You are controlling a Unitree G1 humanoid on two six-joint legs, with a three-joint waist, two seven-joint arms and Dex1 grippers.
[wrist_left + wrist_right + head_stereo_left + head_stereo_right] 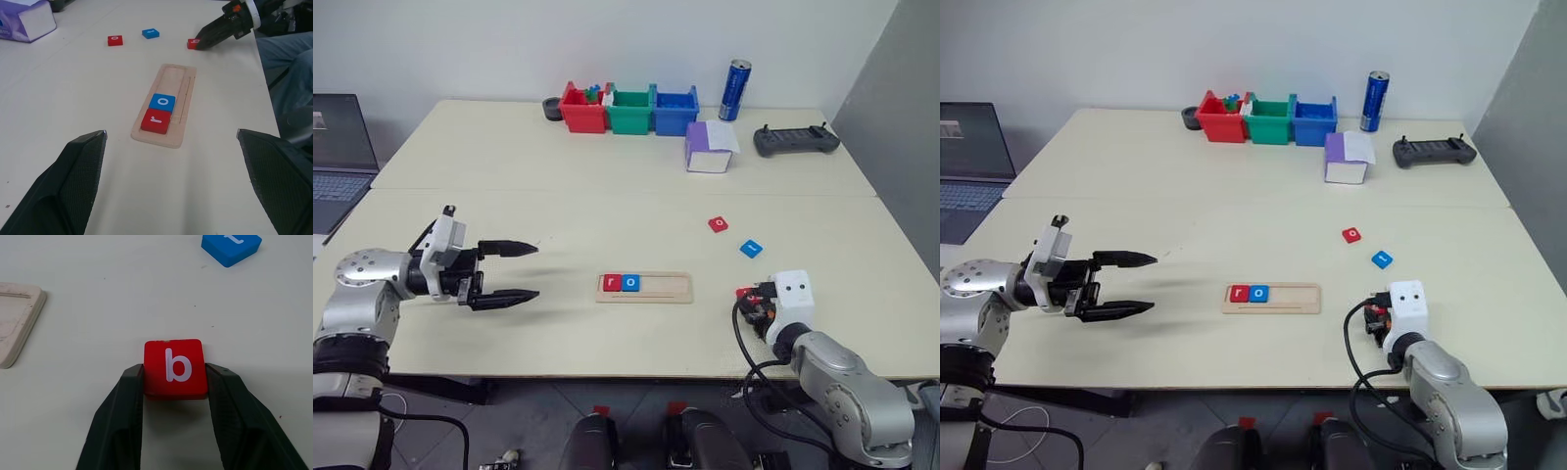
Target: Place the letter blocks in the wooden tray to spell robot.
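The wooden tray lies near the table's front middle, with a red "r" block and a blue "o" block side by side at its left end. To its right, my right gripper is opening around a red "b" block down at the table surface, a finger at each side. Farther back on the right lie a red "o" block and a blue "t" block. My left gripper hovers open left of the tray, pointing toward it, with nothing between its fingers.
Red, green and blue bins stand at the back with a blue can. A purple-and-white box and a black controller sit at the back right. A laptop is at the far left.
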